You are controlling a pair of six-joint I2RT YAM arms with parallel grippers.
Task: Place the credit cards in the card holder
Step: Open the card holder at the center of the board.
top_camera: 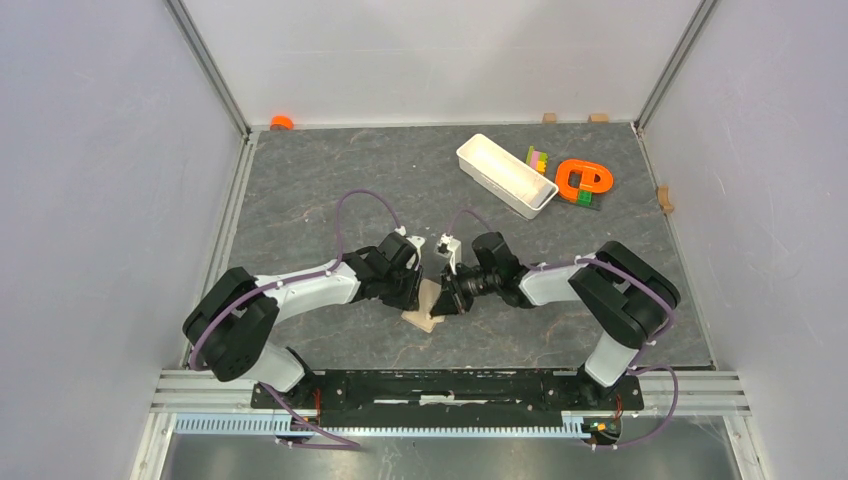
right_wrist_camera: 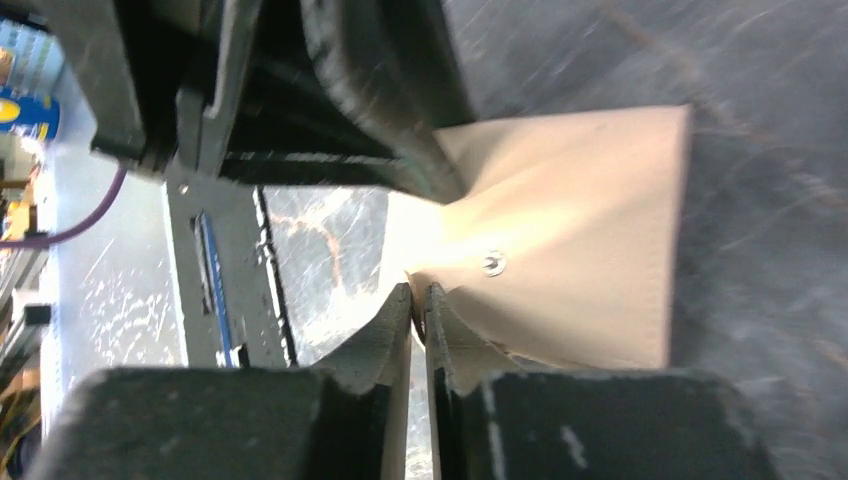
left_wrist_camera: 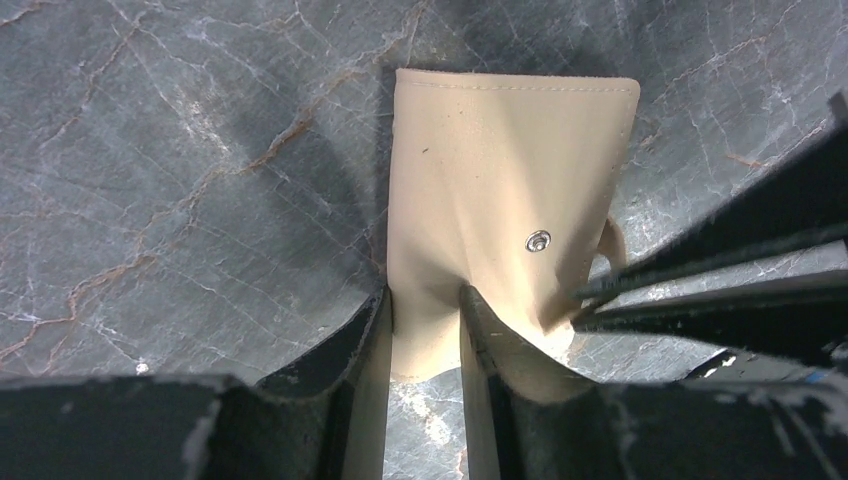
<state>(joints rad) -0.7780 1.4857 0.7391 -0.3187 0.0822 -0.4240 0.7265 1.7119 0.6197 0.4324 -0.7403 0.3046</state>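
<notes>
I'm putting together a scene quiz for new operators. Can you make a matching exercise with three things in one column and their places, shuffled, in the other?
Things:
1. card holder
2. white tray
3. small orange object

Places:
A. far left corner of the table
B. far side, right of the middle
C. pinched in the jaws of the left gripper and the right gripper

Pairs: 1-C, 2-B, 3-A
</notes>
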